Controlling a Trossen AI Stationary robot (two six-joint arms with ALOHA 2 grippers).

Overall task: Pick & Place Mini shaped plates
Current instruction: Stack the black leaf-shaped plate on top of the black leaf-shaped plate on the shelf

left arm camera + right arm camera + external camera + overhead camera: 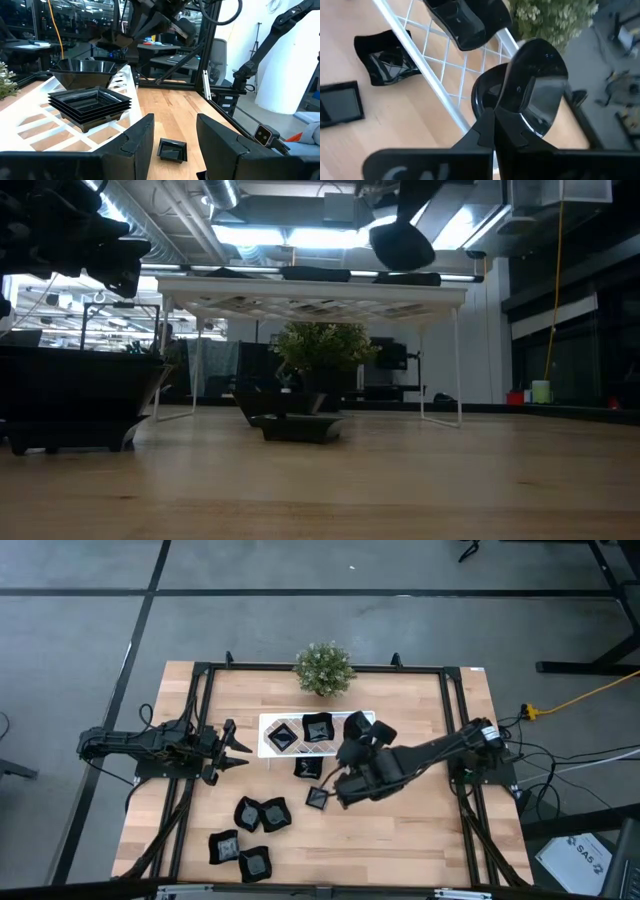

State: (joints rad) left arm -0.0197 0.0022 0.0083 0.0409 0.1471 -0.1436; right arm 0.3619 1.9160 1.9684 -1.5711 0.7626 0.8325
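glossy black rounded mini plate [532, 85] pinched by its rim in the closed jaws of the right gripper [494, 116], carried edge-up just over the end of the long white lattice tray [268, 725], probably so as to slip down beside the black dishes already on the tray [317, 727]. more small black plates loose on the wooden surface [420, 830]: one close to the right gripper [318, 797], one just off the tray's near edge [307, 767], four in a cluster toward the front [262, 814]. green potted plant [323, 667] beyond the tray. left gripper [240, 749] parked above the table off the tray's left end, jaws part open and empty, likely waiting clear. no brand or writing legible anywhere.
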